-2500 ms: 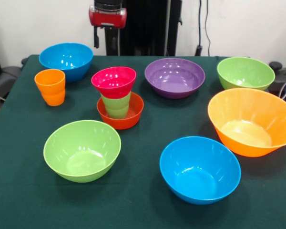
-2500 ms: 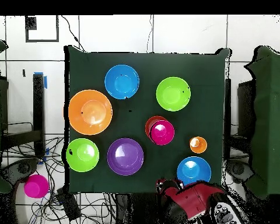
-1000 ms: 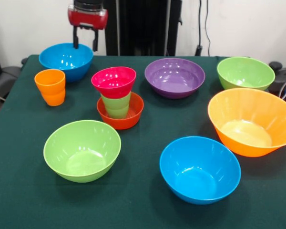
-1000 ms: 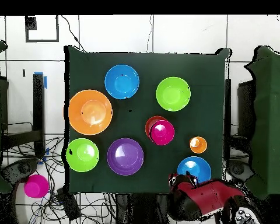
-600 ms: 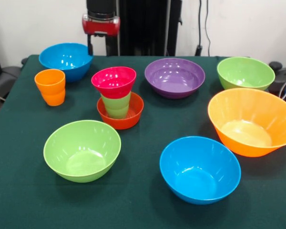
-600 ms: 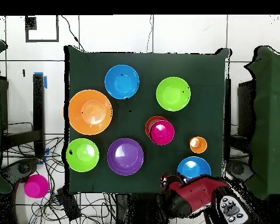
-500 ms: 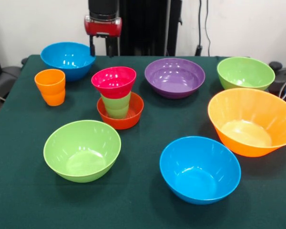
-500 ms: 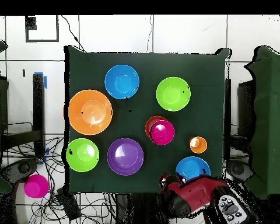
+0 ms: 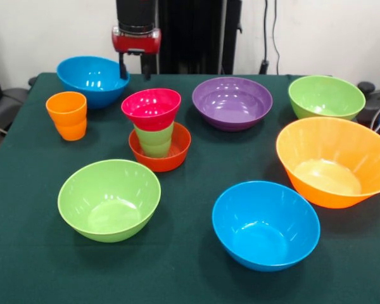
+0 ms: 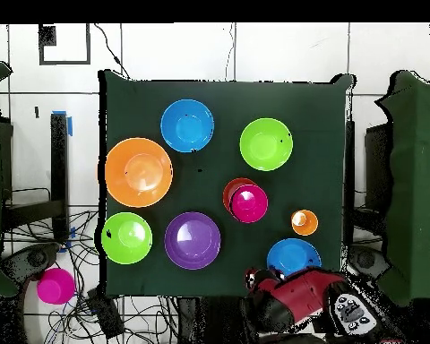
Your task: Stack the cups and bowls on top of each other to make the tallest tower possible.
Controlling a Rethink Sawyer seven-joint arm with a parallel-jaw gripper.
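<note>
I read the gripper (image 9: 134, 67) as parted and holding nothing, its fingers straddling the rim of the far blue bowl (image 9: 92, 78) beside the orange cup (image 9: 68, 114). Judgement: light, stiff, slick plastic; pinch the rim wall squarely.

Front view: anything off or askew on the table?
Nothing spilled or damaged. The pink bowl sits on the green cup in the red-orange bowl, roughly upright. The gripper is at the far blue bowl's rim.

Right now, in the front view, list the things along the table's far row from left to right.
orange cup → blue bowl → purple bowl → lime green bowl
</note>
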